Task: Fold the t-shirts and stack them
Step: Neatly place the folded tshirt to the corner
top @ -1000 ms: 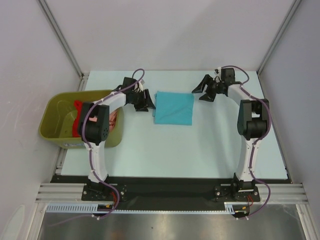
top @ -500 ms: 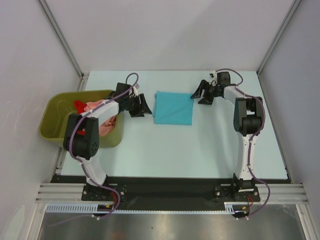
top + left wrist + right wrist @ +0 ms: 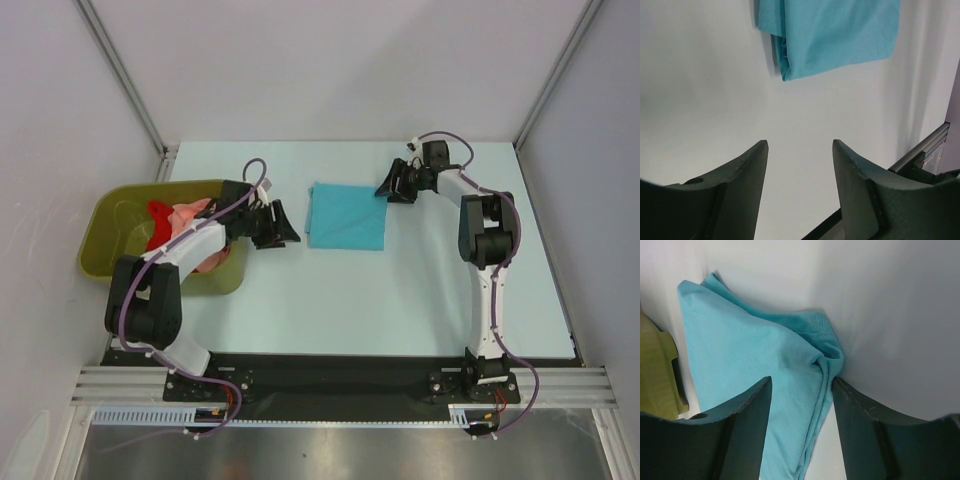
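Both released: my left pincer (image 3: pixel 800 145) hung beside the folded turquoise-blue cloth t-shirt (image 3: pixel 347 216) on the pale desk (image 3: pixel 400 300), level with the shirt's near half. My right pincer (image 3: pixel 801 380) straddled the shirt's far-right corner. Salmon-pink cloth t-shirt (image 3: pixel 188 213) and red cloth t-shirt (image 3: pixel 157 210) sat in the olive-green plastic tub (image 3: pixel 100 250) at the left edge.

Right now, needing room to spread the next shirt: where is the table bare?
Bare: the near table between the turquoise t-shirt and the arm bases. Crowded: either side of that shirt, by the left gripper and right gripper, and the tub.

One camera looks down from high above the table (image 3: pixel 330 300). Two wrist cameras look from close up, low over it. All three see the blue shirt (image 3: pixel 346 216).
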### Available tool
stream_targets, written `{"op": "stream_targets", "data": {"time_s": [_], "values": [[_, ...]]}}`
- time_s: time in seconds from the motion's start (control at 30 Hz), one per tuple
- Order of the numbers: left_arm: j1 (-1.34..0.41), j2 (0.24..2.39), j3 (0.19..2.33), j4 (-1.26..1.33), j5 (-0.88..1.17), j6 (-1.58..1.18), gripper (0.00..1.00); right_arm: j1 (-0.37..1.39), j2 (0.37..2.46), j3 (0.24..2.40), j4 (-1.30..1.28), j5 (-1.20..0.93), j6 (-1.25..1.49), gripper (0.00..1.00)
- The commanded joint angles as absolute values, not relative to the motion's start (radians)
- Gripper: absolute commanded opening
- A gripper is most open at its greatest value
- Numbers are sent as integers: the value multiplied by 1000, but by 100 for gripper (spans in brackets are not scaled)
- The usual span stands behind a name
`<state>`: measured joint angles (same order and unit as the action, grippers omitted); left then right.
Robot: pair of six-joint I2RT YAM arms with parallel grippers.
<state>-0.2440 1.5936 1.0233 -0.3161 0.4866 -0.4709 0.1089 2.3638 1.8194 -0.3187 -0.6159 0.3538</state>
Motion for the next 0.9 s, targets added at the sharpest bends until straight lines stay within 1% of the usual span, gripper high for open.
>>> {"op": "stream_targets", "data": {"time_s": [0.0,0.03,0.13,0.23,0.33,0.37,0.47,0.63,0.8,0.87], "values": [[-250,1526,1008,-308,523,-476,60,121,2405,1858,-357,-584,313,57],[-250,1519,1006,-311,526,-476,60,123,2413,1861,-363,-589,310,57],[-252,1508,1002,-316,529,-474,60,133,2422,1865,-368,-603,314,51],[-252,1493,993,-322,529,-471,60,141,2425,1865,-371,-600,319,38],[-252,1477,979,-324,528,-476,60,152,2416,1868,-379,-560,324,16],[-252,1470,973,-325,526,-477,60,152,2407,1885,-391,-545,318,0],[-253,1457,962,-331,517,-472,60,152,2388,1925,-480,-451,261,0],[-253,1468,959,-342,517,-463,60,124,2344,2014,-662,-307,80,0],[-265,1471,945,-337,514,-476,59,20,2318,2068,-770,-276,-61,0],[-273,1479,945,-345,511,-477,59,8,2313,2123,-808,-249,-164,0]]}}
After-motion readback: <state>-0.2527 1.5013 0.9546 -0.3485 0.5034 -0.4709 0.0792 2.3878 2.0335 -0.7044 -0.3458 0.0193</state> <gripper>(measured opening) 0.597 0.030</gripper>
